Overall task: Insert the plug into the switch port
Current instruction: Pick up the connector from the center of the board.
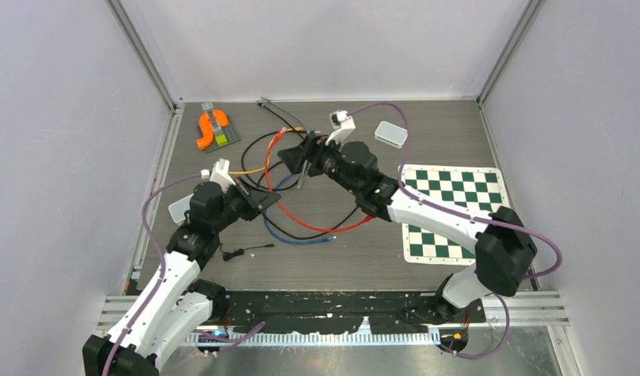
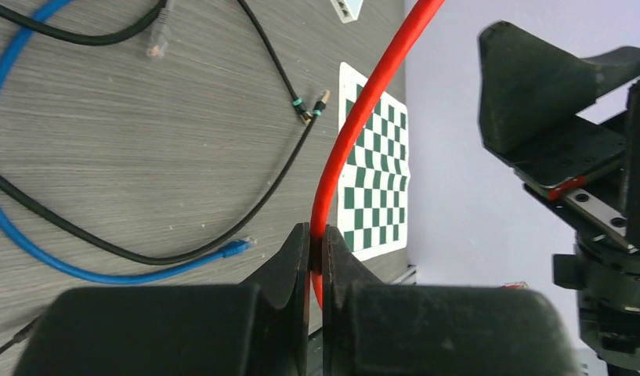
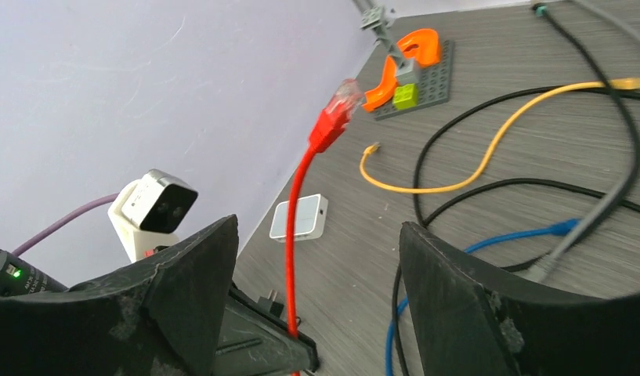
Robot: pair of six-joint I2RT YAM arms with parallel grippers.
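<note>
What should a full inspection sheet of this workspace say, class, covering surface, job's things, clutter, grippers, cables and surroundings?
Surface: dark wood-grain table.
Job's things: red plug raised off the table on its red cable; white switch box at the far right; second white box by the left arm.
Clutter: orange brick model on a grey baseplate; checkerboard mat.
Grippers: left gripper, fingers shut on the red cable; right gripper, fingers open, holding nothing.
Cables: blue cable, black cable and yellow cable lying loose on the table.
Surroundings: lilac walls, metal frame posts.
</note>
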